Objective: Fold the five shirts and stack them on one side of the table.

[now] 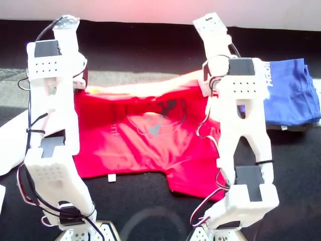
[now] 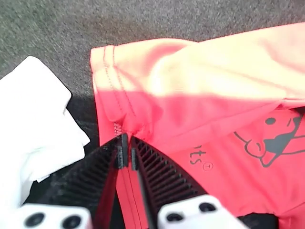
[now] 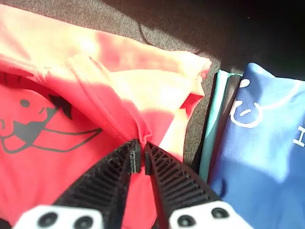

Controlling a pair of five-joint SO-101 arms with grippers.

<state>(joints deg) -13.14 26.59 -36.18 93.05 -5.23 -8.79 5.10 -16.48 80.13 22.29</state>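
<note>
Nearest my arm bases lies a side edge of the red printed cotton shirt [image 1: 140,150], spread chest-up on the black cloth-covered table [image 1: 150,206]. Its long axis runs side to side, so the far side edge spans from one arm to the other. At that far edge the left claw [image 2: 127,143] is pressed together on the fabric at the bottom hem. The right claw [image 3: 140,149] pinches the far sleeve the same way. Each arm has its own end, and the shirt's body lies between the claws and me. I judge the next fold means drawing that edge back toward the near side edge. Beside the left claw lies a crumpled white shirt [image 2: 33,119]. Just beyond the right claw sits the folded blue shirt [image 3: 267,143], on top of a teal folded shirt [image 3: 212,129].
</note>
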